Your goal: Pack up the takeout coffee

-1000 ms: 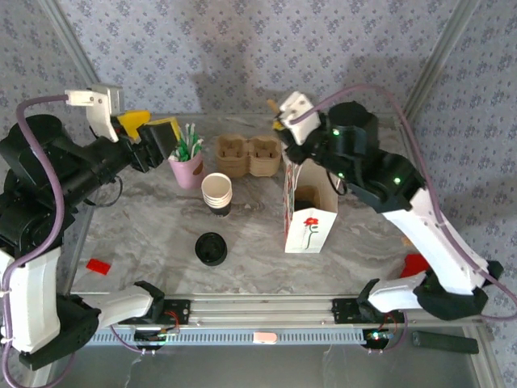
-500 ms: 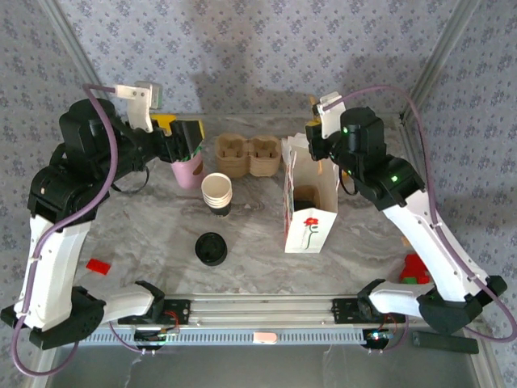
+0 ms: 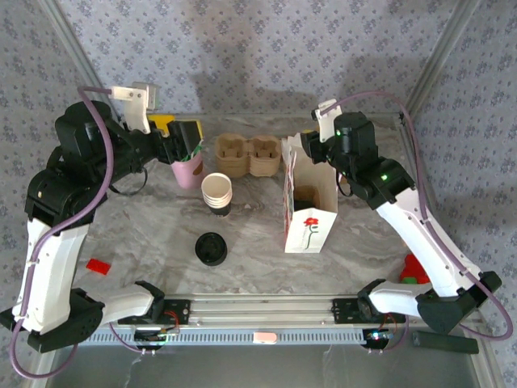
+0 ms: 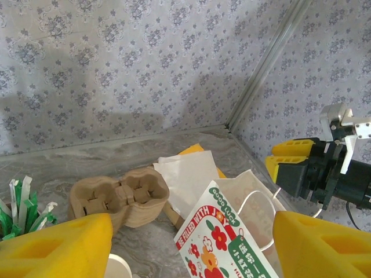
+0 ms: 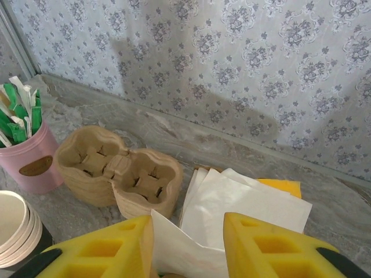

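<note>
A black cup lid lies on the marble table, in front of the cup stack, with no gripper near it. The white flowered paper bag (image 3: 311, 220) (image 4: 232, 243) stands open right of centre, and I cannot tell what the dark shape inside it is. My right gripper (image 3: 300, 144) (image 5: 188, 243) hovers open at the bag's back rim (image 5: 174, 249), the white edge rising between its fingers. My left gripper (image 3: 184, 136) (image 4: 191, 243) is open and empty above the pink cup (image 3: 187, 171), facing the bag.
A stack of white-rimmed cups (image 3: 216, 190) (image 5: 14, 226) stands left of the bag. Behind it lie a brown pulp cup carrier (image 3: 248, 155) (image 4: 119, 197) (image 5: 116, 174) and white napkins (image 5: 249, 208) (image 4: 185, 174). The pink cup (image 5: 32, 162) holds green sticks. Red items (image 3: 98, 266) (image 3: 412, 267) sit near the front corners.
The left arm has come down and carried its gripper right, over the pink cup. The right gripper has come down and to the right. Nothing on the table moved.
</note>
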You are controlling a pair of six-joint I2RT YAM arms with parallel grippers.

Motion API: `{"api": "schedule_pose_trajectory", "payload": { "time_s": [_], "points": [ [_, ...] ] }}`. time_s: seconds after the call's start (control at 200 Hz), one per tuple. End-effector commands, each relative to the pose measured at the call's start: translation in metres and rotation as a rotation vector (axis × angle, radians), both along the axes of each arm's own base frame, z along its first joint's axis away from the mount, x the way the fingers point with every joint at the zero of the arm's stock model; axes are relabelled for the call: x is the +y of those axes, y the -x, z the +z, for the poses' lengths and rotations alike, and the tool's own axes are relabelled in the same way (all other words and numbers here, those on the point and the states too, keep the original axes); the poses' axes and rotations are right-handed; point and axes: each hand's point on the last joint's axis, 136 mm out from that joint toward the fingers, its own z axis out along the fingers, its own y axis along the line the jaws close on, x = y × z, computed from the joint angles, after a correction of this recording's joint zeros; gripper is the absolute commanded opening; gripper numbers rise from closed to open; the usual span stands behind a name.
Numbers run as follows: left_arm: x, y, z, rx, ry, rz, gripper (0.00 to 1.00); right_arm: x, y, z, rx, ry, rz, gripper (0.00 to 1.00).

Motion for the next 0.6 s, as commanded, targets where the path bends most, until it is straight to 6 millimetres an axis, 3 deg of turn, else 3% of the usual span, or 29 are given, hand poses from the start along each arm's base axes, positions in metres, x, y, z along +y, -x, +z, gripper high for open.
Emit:
{"api": "schedule_pose_trajectory", "payload": {
  "time_s": [0.0,0.145,0.29,0.43,0.595],
  "points": [
    [-0.008,-0.003,0.001,-0.002,0.031,-0.025,0.73,-0.006,0.007,0.04,-0.076,-0.069,-0.011,0.42],
    [-0.019,-0.011,-0.009,0.035,0.045,-0.053,0.78,-0.022,0.023,0.069,-0.103,-0.123,-0.044,0.49],
    [-0.032,-0.022,-0.02,0.074,0.061,-0.076,0.95,-0.081,0.015,0.071,0.045,-0.273,-0.243,0.53],
    [-0.043,-0.036,-0.03,0.115,0.07,-0.082,1.0,-0.138,-0.015,0.028,0.265,-0.564,-0.422,0.54],
    [-0.047,-0.054,-0.051,0.182,0.021,-0.036,1.0,-0.171,-0.053,-0.049,0.453,-0.822,-0.544,0.53]
  ]
}}
